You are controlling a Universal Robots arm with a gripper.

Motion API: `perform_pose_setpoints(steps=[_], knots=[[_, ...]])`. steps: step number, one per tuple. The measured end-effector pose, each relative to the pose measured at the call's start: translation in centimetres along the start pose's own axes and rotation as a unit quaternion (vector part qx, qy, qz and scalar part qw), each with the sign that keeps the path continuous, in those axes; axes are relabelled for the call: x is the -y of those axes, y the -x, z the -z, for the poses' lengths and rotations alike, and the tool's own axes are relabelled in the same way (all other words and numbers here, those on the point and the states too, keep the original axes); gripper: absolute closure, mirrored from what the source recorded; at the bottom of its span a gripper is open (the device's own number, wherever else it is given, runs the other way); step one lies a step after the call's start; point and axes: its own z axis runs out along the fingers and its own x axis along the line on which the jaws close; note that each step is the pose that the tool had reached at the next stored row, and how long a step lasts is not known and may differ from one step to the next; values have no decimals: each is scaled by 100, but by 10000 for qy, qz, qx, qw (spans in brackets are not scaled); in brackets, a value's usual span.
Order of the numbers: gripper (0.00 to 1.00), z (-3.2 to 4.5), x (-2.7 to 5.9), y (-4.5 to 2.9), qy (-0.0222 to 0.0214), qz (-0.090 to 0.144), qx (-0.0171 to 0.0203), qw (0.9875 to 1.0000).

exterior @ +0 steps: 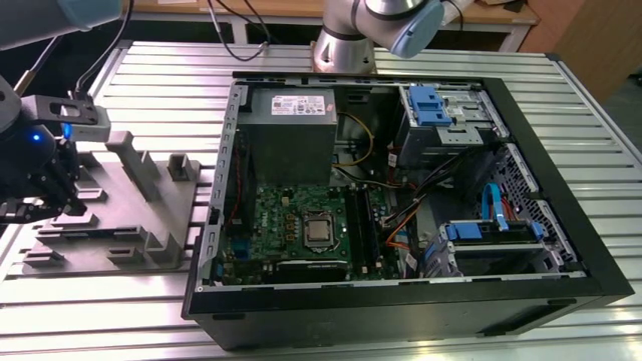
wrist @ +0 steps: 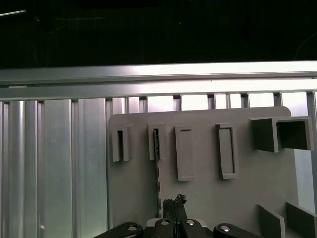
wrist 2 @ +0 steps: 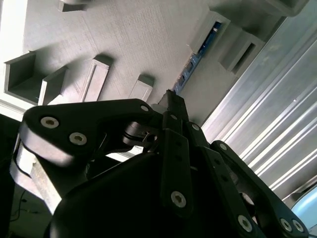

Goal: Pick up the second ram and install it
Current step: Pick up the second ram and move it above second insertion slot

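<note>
1. Second ram [wrist: 157, 168] stands on edge in a narrow slot of the grey fixture [wrist: 198, 198]. In both wrist views you see it as a thin dark strip (in the second wrist view the ram [wrist 2: 190, 63] shows blue glints along its length).
2. Your gripper [wrist: 174, 202] sits above the middle part of that strip, close over the fixture.
3. The jaws look drawn together, with their tips above the board's middle part. They do not actually pinch it.
4. In the exterior view the gripper [exterior: 45, 192] hangs over the fixture [exterior: 110, 226] at the exterior view's left, on the slatted metal worktop [exterior: 422, 56].
5. The open computer case [exterior: 602, 278] lies well apart from the gripper, toward the exterior view's right, with its green motherboard [exterior: 291, 226] exposed.
</note>
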Motion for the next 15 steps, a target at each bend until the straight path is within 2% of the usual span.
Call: perform_pose_setpoints(steps=[5, 10, 15], knots=[[90, -49, 2, -17, 2, 1, -2, 10000], [90, -75, 5, -69, 1, 5, -1, 10000], [90, -147, 8, -94, 1, 11, -1, 10000]])
